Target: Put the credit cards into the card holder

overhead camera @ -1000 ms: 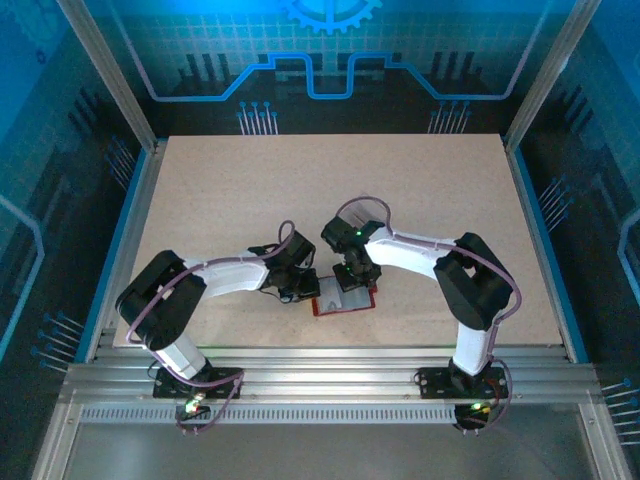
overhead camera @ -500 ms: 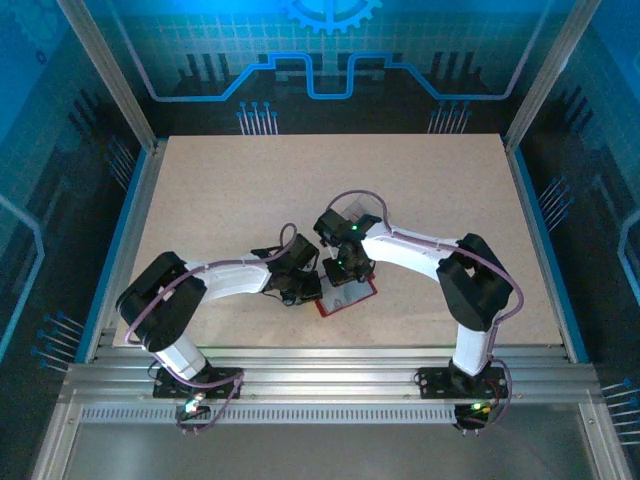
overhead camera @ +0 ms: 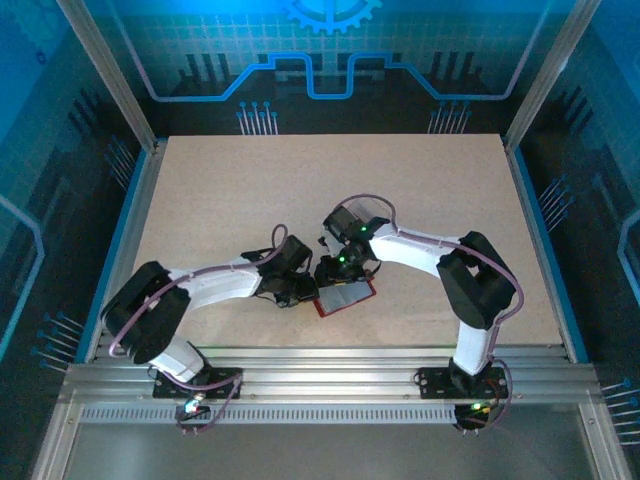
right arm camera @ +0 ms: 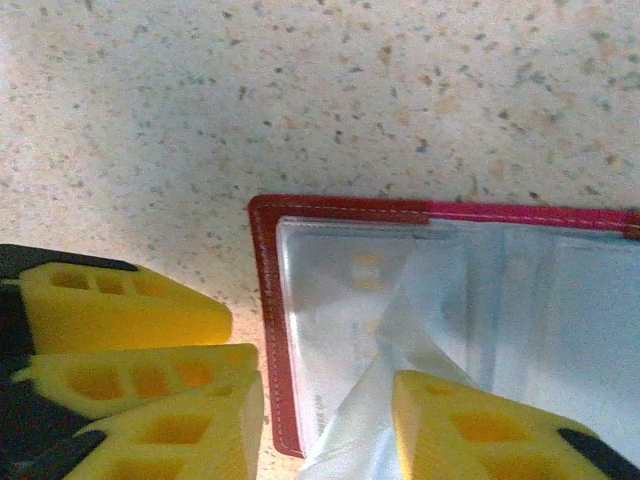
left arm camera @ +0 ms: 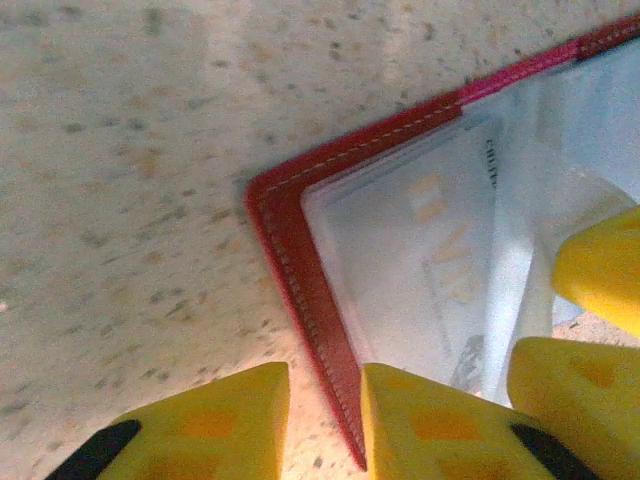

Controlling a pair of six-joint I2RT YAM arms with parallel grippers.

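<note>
The card holder [overhead camera: 350, 296] lies open near the table's front edge, red rim up and pale pockets showing. A card with gold print [left arm camera: 425, 250] sits inside a frosted pocket and also shows in the right wrist view [right arm camera: 345, 300]. My left gripper [left arm camera: 325, 390] is a little open. The holder's red edge [left arm camera: 300, 290] runs between its fingers, close to the right one. My right gripper [right arm camera: 325, 400] is open over the holder's corner [right arm camera: 265, 300], with a loose clear pocket flap [right arm camera: 400, 340] between its fingers. Both grippers, left [overhead camera: 303, 290] and right [overhead camera: 332, 272], crowd the holder's left end.
The two grippers nearly touch: the right one's yellow fingers [left arm camera: 600, 270] show in the left wrist view, the left one's [right arm camera: 120, 305] in the right wrist view. Bare speckled tabletop [overhead camera: 320, 190] stretches behind. A metal rail [overhead camera: 320, 365] borders the near edge.
Both grippers have opened. The right gripper has moved left and away from the holder's middle to its left end. The left gripper has barely moved, and the holder has tilted slightly.
</note>
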